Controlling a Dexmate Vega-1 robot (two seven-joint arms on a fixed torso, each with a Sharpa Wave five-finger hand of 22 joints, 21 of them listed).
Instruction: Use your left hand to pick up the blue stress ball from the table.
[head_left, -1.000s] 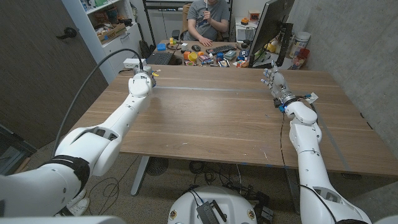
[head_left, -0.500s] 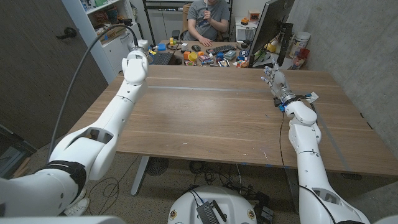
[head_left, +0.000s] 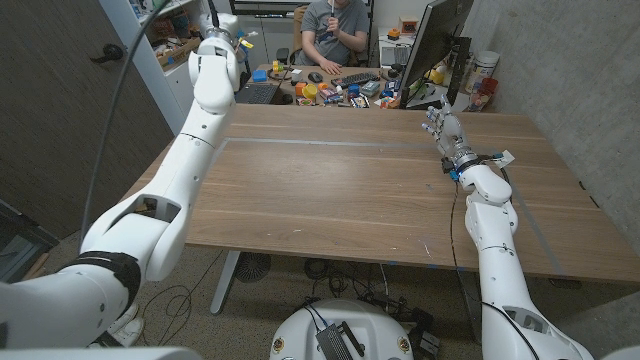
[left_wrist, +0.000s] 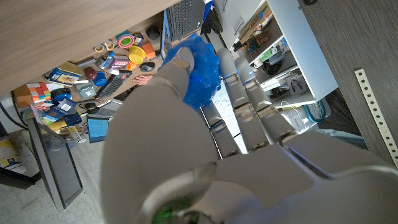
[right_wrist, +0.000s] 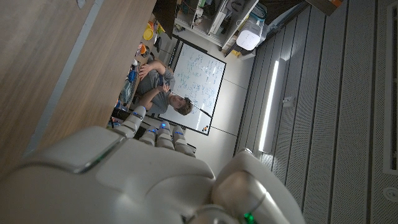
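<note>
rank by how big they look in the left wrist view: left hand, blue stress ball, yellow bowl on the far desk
1. left hand, nearest the camera, so it looms large
2. blue stress ball, gripped in that hand
3. yellow bowl, far off, so its small look says little about true size

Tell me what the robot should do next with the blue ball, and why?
Probably just keep the lift steady. The left hand grips the blue stress ball and is raised well above the wooden table, so the pickup looks done. The right hand waits at the table's far right.
</note>
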